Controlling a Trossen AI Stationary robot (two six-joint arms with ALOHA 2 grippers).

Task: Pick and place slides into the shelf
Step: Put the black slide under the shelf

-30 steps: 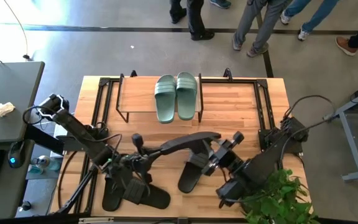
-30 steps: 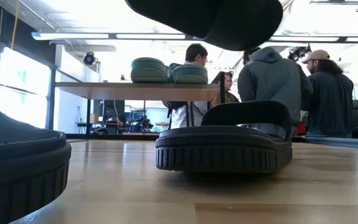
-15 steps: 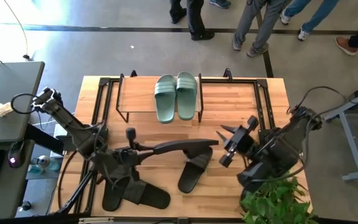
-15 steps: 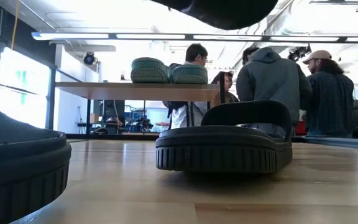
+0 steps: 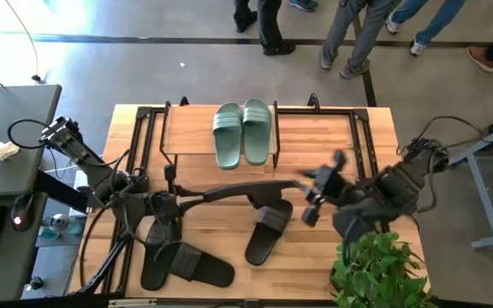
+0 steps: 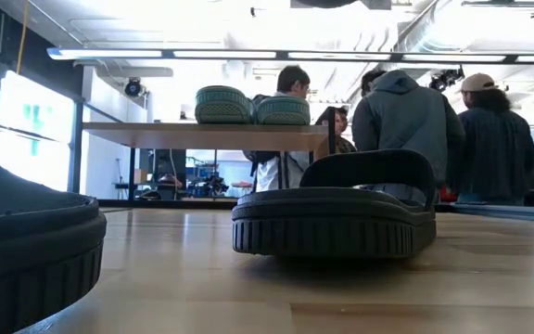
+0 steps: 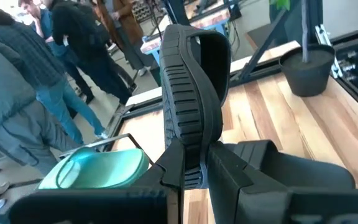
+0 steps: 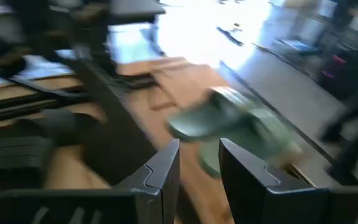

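Observation:
My left gripper (image 5: 178,202) is shut on a black slide (image 5: 246,190), held high over the table's middle. In the left wrist view this slide (image 7: 188,87) stands between the fingers, its strap at the far end. My right gripper (image 5: 313,190) hangs open just right of the slide's free end, with nothing between its fingers (image 8: 166,168). A sage-green pair (image 5: 243,133) lies sole down on the shelf's plank (image 5: 187,133). One black slide (image 5: 268,235) lies flat on the table, and two more (image 5: 178,263) lie near the front left. My left gripper pinches the black slide's near end (image 7: 190,155) between its two fingers, one on the ribbed sole, the other on the footbed side. The fingers come about level from the table's left and lie along the slide. The slide is lifted clear, turned on its side edge, and reaches out toward the right.
The shelf's black metal frame (image 5: 362,145) runs along the table's far part. A potted plant (image 5: 375,269) stands at the front right corner. Several people (image 6: 406,130) stand beyond the far edge. A grey desk (image 5: 7,145) stands left of the table.
My left gripper has risen with the black slide and drawn back a little toward the table's left; the slide has climbed almost out of the low view's top. My right gripper has gone up but stayed beside the slide's free end.

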